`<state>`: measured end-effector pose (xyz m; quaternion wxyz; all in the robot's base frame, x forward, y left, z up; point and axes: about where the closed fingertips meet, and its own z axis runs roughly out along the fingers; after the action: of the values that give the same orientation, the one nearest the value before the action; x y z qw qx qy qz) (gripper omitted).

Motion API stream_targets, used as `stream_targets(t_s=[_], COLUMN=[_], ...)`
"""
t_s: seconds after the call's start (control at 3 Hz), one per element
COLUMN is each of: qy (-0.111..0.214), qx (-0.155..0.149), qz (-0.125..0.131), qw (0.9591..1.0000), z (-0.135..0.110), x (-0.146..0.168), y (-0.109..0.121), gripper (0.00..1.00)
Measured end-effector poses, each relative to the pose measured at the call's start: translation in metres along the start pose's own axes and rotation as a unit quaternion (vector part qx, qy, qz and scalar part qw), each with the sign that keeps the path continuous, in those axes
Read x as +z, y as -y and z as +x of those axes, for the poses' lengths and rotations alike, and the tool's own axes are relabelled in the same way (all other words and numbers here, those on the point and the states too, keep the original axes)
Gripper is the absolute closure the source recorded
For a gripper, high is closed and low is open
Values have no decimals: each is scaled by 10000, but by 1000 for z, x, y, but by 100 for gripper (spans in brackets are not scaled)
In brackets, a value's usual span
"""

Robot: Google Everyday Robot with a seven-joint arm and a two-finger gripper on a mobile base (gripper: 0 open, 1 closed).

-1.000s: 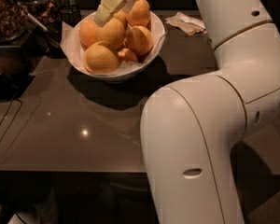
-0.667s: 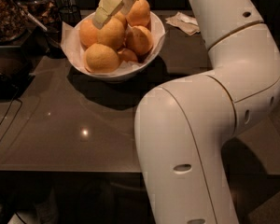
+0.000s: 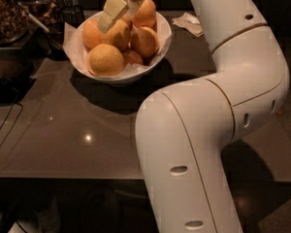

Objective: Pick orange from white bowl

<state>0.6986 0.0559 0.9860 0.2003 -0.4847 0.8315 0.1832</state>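
gripper (image 3: pixel 115 11) hung over white bowl (image 3: pixel 117 76), at top of fruit pile; grip state: could not tell. nearest orange (image 3: pixel 120 37) lay directly beneath, touching or nearly; round, no long axis.

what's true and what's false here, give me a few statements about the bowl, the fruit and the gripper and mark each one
1. The white bowl holds several oranges. True.
2. The gripper is over the bowl, at the top of the fruit pile. True.
3. The crumpled napkin lies inside the bowl. False: it lies on the table, beside the bowl and apart from it.
4. The bowl stands on a white tablecloth. False: it stands on a dark glossy table.
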Motion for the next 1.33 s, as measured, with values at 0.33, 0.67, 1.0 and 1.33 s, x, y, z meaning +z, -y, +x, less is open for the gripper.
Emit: stream_targets(t_s=[0.33,0.67,1.0,1.33], qy=[-42,-98,-148,-193], qx=[76,116,139,184], qz=[33,12,-15,-83], qw=[10000,9999,9998,9996], z=[5,8,11,15], x=[3,11,17,24], y=[7,11,14,16], gripper=[26,26,27,30])
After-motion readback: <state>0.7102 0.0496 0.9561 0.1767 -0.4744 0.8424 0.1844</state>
